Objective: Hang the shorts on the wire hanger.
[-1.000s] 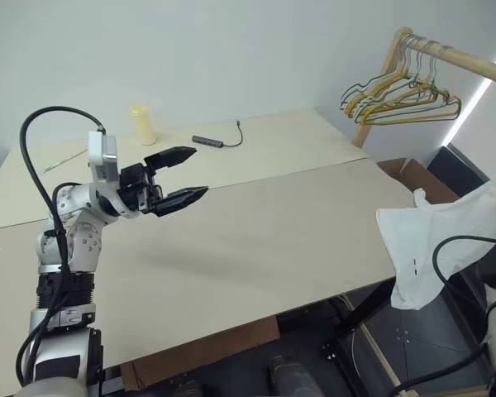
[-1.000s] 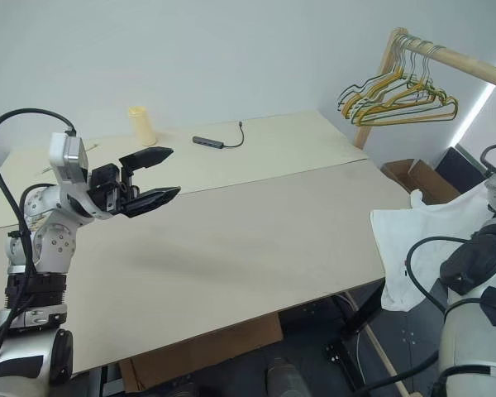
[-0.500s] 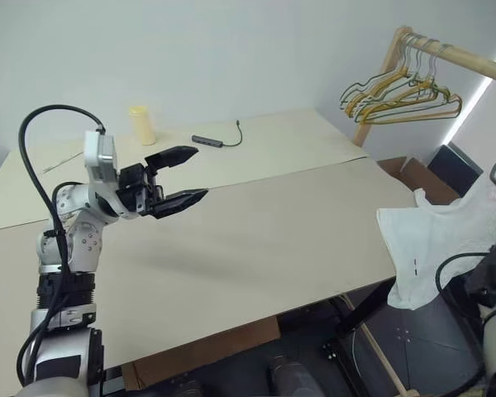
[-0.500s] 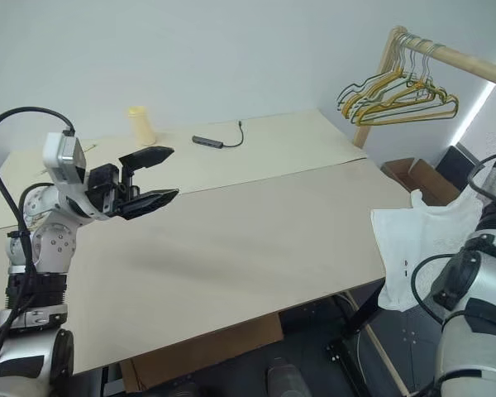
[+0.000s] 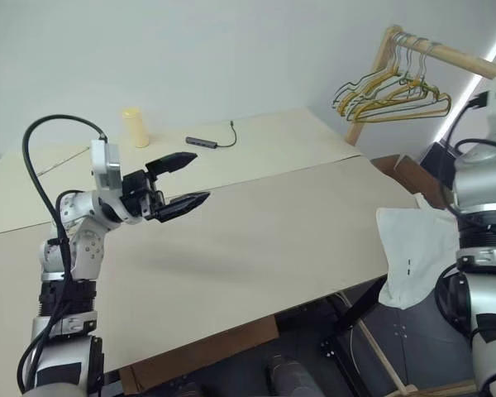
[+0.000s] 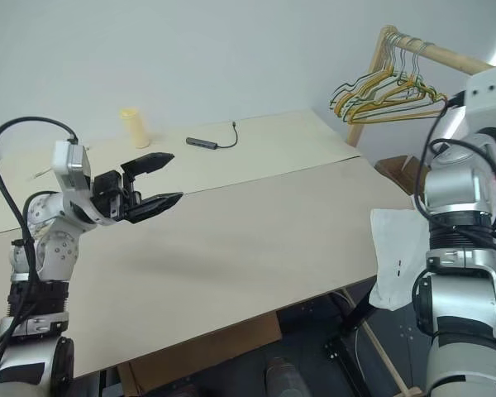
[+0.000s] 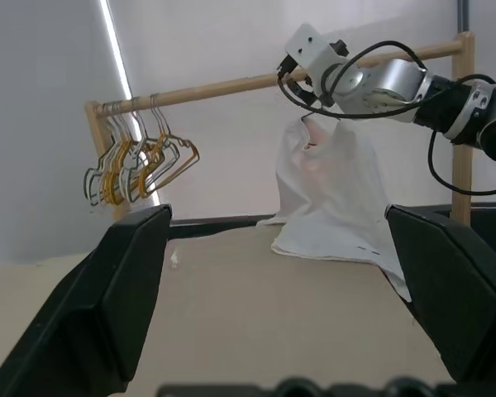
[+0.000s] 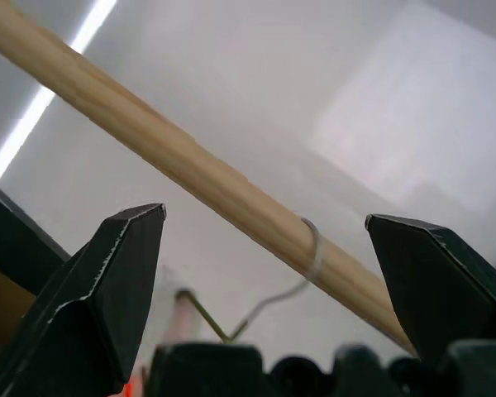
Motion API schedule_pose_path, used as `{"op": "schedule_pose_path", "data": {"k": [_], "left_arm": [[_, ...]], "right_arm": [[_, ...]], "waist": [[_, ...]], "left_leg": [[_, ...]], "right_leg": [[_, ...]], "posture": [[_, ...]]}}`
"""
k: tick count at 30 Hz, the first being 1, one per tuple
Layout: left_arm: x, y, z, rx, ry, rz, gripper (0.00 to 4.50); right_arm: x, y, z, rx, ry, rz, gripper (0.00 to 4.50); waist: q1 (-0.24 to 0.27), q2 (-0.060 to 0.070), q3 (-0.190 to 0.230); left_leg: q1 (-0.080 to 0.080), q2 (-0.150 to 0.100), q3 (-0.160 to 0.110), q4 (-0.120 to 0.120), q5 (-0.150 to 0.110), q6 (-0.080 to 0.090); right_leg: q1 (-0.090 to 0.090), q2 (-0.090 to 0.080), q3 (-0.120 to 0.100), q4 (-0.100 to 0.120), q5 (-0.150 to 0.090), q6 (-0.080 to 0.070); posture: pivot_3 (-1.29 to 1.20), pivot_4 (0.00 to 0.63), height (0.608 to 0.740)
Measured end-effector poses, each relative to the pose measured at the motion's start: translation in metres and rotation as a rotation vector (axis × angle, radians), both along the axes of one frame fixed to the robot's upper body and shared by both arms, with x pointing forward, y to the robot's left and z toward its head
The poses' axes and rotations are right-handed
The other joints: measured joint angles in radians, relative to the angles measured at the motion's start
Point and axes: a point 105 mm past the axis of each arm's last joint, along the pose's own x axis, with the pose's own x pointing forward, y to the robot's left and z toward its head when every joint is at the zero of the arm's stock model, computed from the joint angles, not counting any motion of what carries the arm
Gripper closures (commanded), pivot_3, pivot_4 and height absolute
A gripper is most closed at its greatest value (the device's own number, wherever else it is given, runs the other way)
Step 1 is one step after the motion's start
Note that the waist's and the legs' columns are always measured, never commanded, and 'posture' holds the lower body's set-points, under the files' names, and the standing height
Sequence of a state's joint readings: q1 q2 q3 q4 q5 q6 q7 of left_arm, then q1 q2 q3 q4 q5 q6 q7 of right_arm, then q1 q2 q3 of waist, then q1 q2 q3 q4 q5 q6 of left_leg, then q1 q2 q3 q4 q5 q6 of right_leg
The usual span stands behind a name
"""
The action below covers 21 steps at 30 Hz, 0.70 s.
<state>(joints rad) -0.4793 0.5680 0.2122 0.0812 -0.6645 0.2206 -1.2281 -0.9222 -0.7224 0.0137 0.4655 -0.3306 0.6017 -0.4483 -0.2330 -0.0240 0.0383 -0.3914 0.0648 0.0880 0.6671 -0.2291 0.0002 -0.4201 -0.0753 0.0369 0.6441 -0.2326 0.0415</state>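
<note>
Shorts (image 5: pixel 417 252): white, thin fabric, draped over the right end of the table (image 5: pixel 256 240), part lying on the tabletop edge and the rest hanging down past it; in the left wrist view the upper part of the cloth (image 7: pixel 331 194) rises toward the wooden rail (image 7: pixel 231 83), just below the right arm, and whether it is caught on anything there cannot be told. Change from a second ago: the cloth then lay against the right arm low at the table's end; the arm has since risen clear of it. Right gripper (image 8: pixel 273 240): fingers spread wide apart, nothing between them, pointing up at the wooden rail (image 8: pixel 190 174), on which one thin wire hook (image 8: pixel 314 248) sits; which hanger that hook belongs to cannot be told. Left gripper (image 5: pixel 182 182): fingers parted, empty, held above the left part of the table, unchanged in place. Bunched yellow and grey hangers (image 5: pixel 388 91): hooked on the rail beyond the table's far right corner. Tabletop, far side: pale yellow cylindrical cup (image 5: pixel 134 126), upright, contents not visible; black cable with a small bar (image 5: pixel 211 141), lying just beside it, apart. Cardboard box (image 5: pixel 409 169): on the floor past the table's right end, contents not visible.
</note>
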Motion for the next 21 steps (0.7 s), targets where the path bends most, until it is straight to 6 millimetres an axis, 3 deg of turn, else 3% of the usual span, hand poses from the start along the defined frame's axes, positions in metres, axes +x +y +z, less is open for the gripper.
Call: {"op": "schedule_pose_path", "data": {"k": [4, 8, 10, 15, 21], "left_arm": [[-0.007, 0.020, -0.015, 0.037, 0.050, 0.094, 0.00], [-0.017, 0.038, -0.036, 0.065, 0.119, 0.185, 0.00], [-0.021, 0.045, -0.044, 0.078, 0.147, 0.226, 0.00], [-0.038, 0.067, -0.070, 0.165, 0.229, 0.352, 0.00], [-0.054, 0.074, -0.089, 0.254, 0.286, 0.414, 0.00]], "right_arm": [[0.022, 0.050, -0.013, -0.080, 0.110, 0.295, 0.02], [0.037, 0.113, -0.060, -0.074, 0.312, 0.646, 0.02], [0.037, 0.134, -0.084, -0.027, 0.397, 0.774, 0.02], [0.017, 0.193, -0.133, 0.092, 0.604, 1.169, 0.02], [-0.015, 0.234, -0.148, 0.009, 0.759, 1.446, 0.02]], "waist": [[0.001, 0.000, 0.000], [0.016, -0.001, 0.000], [0.030, -0.001, 0.000], [0.081, -0.001, 0.000], [0.160, -0.004, 0.000]], "left_leg": [[0.002, 0.000, 0.000, -0.002, 0.000, 0.000], [0.002, 0.001, 0.000, -0.002, 0.000, 0.000], [0.002, 0.001, 0.000, -0.002, 0.000, 0.000], [0.001, 0.001, 0.001, -0.004, 0.000, 0.000], [0.002, 0.003, 0.010, -0.004, 0.000, 0.000]], "right_leg": [[0.000, 0.001, 0.001, 0.000, 0.000, 0.000], [0.001, 0.001, 0.000, 0.000, 0.000, 0.000], [0.000, 0.001, 0.000, 0.000, 0.000, 0.000], [-0.001, 0.001, -0.001, -0.001, 0.001, -0.003], [-0.002, 0.001, -0.005, 0.000, 0.001, -0.006]], "posture": [[-0.09, 0.000, 0.740], [-0.05, 0.000, 0.740], [-0.02, 0.000, 0.740], [0.03, 0.000, 0.740], [0.09, 0.000, 0.740]]}}
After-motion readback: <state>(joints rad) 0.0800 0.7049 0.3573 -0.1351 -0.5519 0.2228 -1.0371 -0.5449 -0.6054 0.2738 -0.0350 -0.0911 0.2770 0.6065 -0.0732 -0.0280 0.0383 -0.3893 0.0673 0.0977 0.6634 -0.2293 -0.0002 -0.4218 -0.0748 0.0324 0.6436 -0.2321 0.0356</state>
